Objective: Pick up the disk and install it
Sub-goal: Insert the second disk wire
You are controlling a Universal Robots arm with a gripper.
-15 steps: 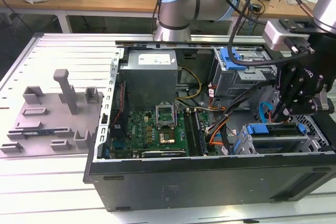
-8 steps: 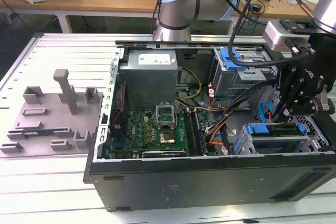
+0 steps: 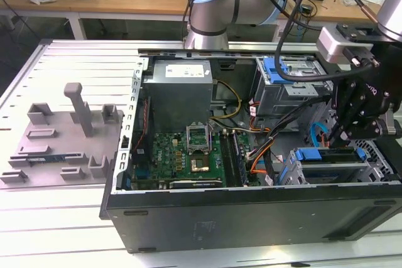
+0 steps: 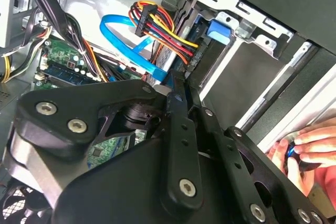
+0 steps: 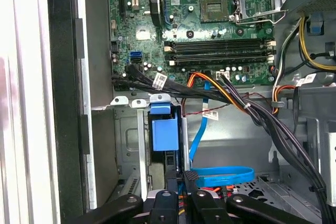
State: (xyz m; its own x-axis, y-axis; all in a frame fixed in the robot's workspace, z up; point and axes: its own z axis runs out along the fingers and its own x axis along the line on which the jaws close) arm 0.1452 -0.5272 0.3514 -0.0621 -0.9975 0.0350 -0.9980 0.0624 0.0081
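**Exterior view.** The open computer case (image 3: 251, 218) lies on its side on the table (image 3: 63, 218), so the drive cages face upward and can be reached from above. The end effector (image 3: 342, 135) hangs over the drive cage (image 3: 330, 172) at the case's corner toward the exterior view's right. The disk (image 3: 323, 154) sits at the cage mouth, showing us its blue carrier frame. We judge it is placed in its slot, though we cannot confirm it is fully seated.

**Second wrist view.** The end effector (image 4: 178, 85) points into the cage beside the SATA cable (image 4: 123, 30) and the power wires (image 4: 168, 30). It is pinching, not spread. A person's hand (image 4: 307, 148) rests by the outer case wall, holding something small and blue.

**First wrist view.** The disk's carrier (image 5: 164, 134) stands directly ahead of the end effector (image 5: 178, 182), aligned with the slot. The motherboard (image 5: 210, 24) lies beyond.
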